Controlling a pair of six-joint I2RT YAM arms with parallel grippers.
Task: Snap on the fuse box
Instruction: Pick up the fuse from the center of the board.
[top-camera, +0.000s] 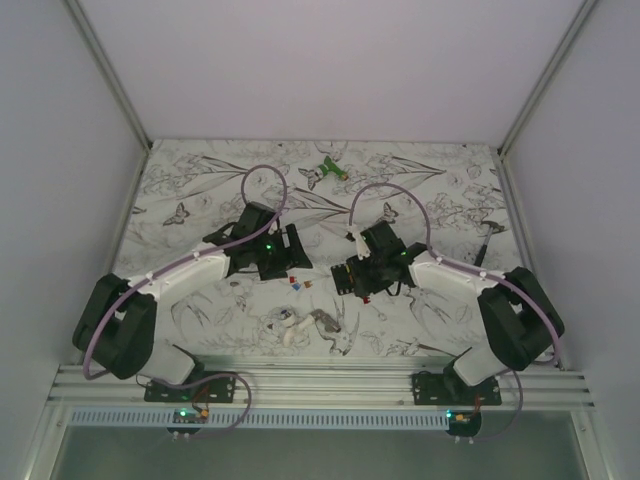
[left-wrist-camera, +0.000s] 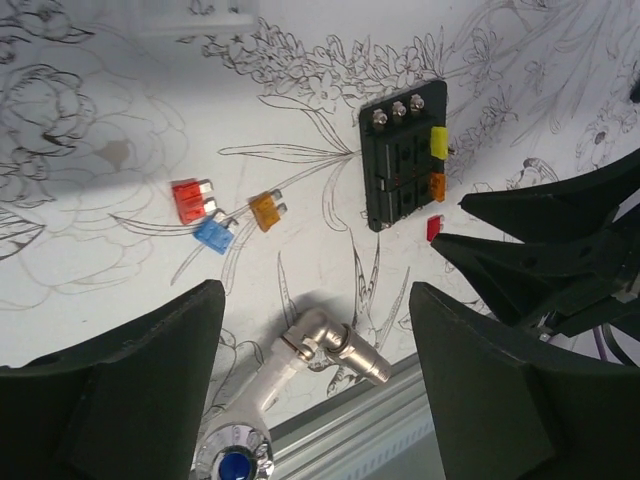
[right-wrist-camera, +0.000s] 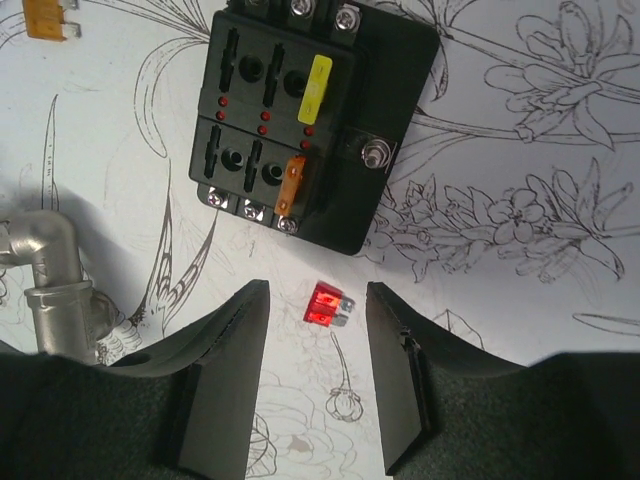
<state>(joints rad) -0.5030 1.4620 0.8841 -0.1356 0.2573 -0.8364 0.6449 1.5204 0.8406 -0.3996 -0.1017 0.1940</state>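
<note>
Fuse box (right-wrist-camera: 262, 150) flat on the floral table cover (right-wrist-camera: 520, 330), slotted face up, just beyond the right gripper (right-wrist-camera: 316, 295) and clear of its fingers. Yellow fuse (right-wrist-camera: 317, 88) seated in a far-row slot, orange fuse (right-wrist-camera: 296, 178) in the near-row slot on the same side; four more slots showing open. Row of screw terminals (right-wrist-camera: 300, 10) along the far edge, another row along the near edge. Right fingers (right-wrist-camera: 225, 380) spread apart, pinching nothing; loose red fuse (right-wrist-camera: 328, 305) on the cover between the tips, touching neither. Left gripper (left-wrist-camera: 312, 300) spread wide too, holding nothing, well apart from the box; silver elbow fitting (left-wrist-camera: 325, 345) seen between its fingers, touching neither. Three more loose fuses close together on the cover: red blade fuse (left-wrist-camera: 190, 200), blue fuse (left-wrist-camera: 214, 236), amber fuse (left-wrist-camera: 266, 210); blue touching or just short of the red, hard to say. From the top camera, box mostly in view just left of the right gripper, only partly hidden by it. Green plastic object (top-camera: 330, 170) toward the far edge, well apart from both arms. White-and-grey clump (top-camera: 300, 325) near the front edge, between the two arm bases.
</note>
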